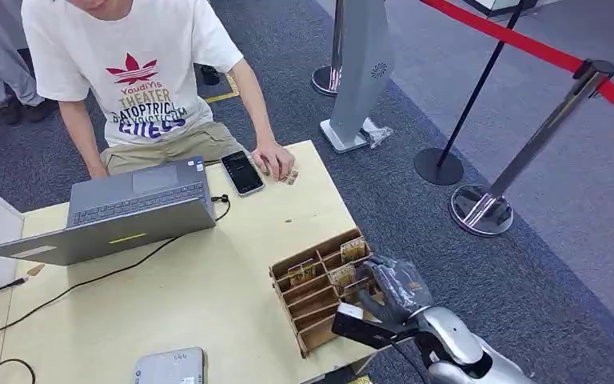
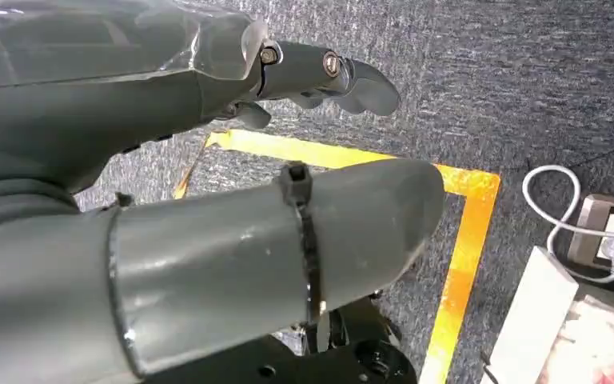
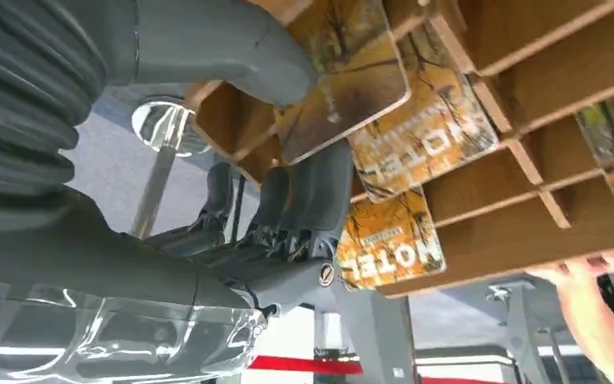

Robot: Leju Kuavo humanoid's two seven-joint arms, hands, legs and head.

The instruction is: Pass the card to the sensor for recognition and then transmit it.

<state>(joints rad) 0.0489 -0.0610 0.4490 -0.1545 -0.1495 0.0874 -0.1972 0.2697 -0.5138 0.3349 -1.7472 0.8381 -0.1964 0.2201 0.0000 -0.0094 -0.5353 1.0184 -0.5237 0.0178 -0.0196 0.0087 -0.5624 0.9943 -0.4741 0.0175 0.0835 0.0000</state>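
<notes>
Now right hand at the wooden card rack, thumb and fingers pinched on a card, left hand held nothing, fingers apart.

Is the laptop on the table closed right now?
No, the laptop sits open on the table, its keyboard facing the person.

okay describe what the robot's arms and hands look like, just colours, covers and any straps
The right arm is smooth silver metal. The right hand is dark grey under clear plastic film, with a ribbed grey cover at the wrist. The left hand has a thick grey thumb ringed by a black cable tie, darker fingers and visible screws.
</notes>
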